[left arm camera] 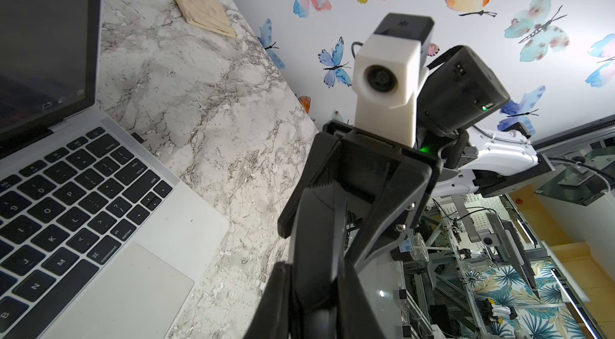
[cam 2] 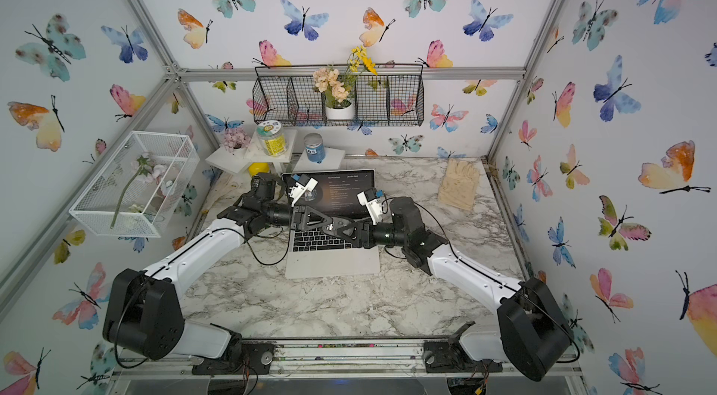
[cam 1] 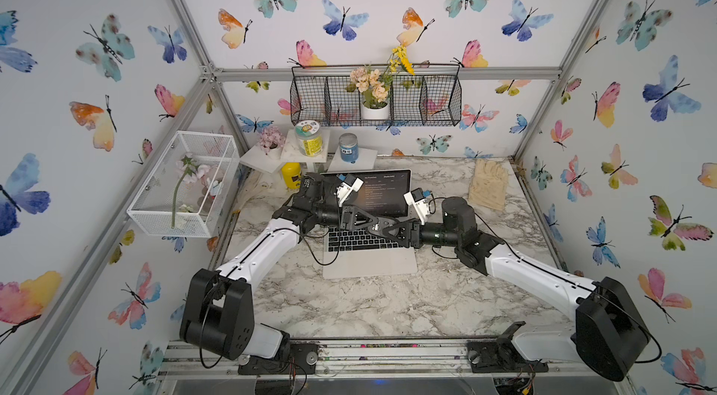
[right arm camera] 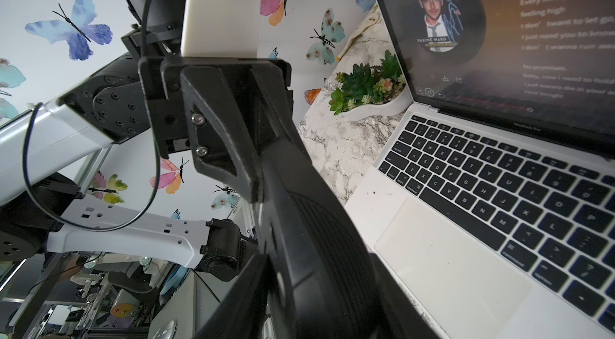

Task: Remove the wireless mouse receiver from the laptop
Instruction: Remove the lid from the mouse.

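The silver laptop (cam 1: pixel 368 262) (cam 2: pixel 333 263) (left arm camera: pixel 186 220) (right arm camera: pixel 466 270) stands open mid-table, its dark screen showing a round portrait and text. In the left wrist view the wireless mouse receiver (left arm camera: pixel 137 137), a tiny black stub, sticks out of the laptop's right side near the hinge. I cannot make it out in the top views. Both grippers meet above the keyboard with a black mouse held between them. My left gripper (cam 1: pixel 390 227) (cam 2: pixel 345 227) (left arm camera: pixel 316 314) has one end of the mouse between its jaws. My right gripper (cam 1: pixel 374 228) (cam 2: pixel 329 227) (right arm camera: pixel 316 304) clasps the mouse's other end.
Beige gloves (cam 1: pixel 489 184) lie at the back right. A succulent pot (right arm camera: pixel 369 91) sits left of the screen, near a yellow jar (cam 1: pixel 291 176) and small white stands with jars (cam 1: pixel 308 139). A white mesh basket (cam 1: pixel 182 183) hangs at the left. The left arm's cable (cam 1: pixel 322 253) droops by the laptop.
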Motion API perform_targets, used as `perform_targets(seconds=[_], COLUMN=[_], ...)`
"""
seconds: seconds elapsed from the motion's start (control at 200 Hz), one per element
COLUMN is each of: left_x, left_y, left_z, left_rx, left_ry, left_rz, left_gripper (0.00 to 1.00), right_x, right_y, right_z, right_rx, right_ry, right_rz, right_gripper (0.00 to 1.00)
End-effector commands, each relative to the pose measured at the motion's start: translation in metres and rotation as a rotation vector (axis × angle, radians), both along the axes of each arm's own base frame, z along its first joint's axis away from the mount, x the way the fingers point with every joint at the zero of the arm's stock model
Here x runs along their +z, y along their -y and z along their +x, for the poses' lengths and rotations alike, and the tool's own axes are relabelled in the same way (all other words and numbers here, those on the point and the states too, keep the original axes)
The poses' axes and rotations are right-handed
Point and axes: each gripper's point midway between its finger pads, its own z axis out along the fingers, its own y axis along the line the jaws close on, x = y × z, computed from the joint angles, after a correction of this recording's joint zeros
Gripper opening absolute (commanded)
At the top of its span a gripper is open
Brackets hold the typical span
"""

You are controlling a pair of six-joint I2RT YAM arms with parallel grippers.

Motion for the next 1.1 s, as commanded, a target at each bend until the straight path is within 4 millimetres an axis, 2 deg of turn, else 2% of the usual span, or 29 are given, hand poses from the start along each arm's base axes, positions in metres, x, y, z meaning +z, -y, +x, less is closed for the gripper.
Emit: perform_targets(seconds=[0.0, 0.39, 0.511, 0.586, 0.711, 0.801, 0.871, 1.091], left_x=[0.012, 0.015, 0.017, 0.017, 0.016, 0.017, 0.017, 0.014], left_y=[-0.004, -0.006, -0.005, -0.003, -0.003, -0.003, -0.003, -0.006], left_z=[-0.005, -0.003, -0.003, -0.004, -0.004, -0.004, -0.006, -0.005], left_rx=[-0.038, -0.035, -0.033, -0.04, -0.036, -0.039, -0.047, -0.04], left_ry=[0.0, -0.003, -0.008, -0.008, -0.014, -0.017, -0.018, -0.02], left_rz=[-0.032, -0.047, -0.063, -0.065, -0.061, -0.064, -0.065, -0.051], left_gripper=[0.0, 0.0, 0.0, 0.0, 0.0, 0.0, 0.0, 0.0], right_x=[0.002, 0.001, 0.002, 0.0, -0.004, -0.008, -0.007, -0.005], right_y=[0.007, 0.008, 0.0, -0.001, -0.002, -0.001, 0.001, 0.006], right_z=[0.0, -0.005, -0.008, -0.005, -0.004, -0.002, -0.002, -0.005], right_rx=[-0.026, -0.006, 0.04, 0.035, 0.032, 0.022, 0.007, 0.003], right_ry=[0.039, 0.041, 0.018, 0.011, 0.007, 0.001, 0.012, 0.033], right_rz=[-0.023, -0.018, 0.021, 0.019, 0.01, 0.0, -0.005, -0.026], right_gripper=[0.48, 0.52, 0.63, 0.64, 0.59, 0.48, 0.43, 0.4])
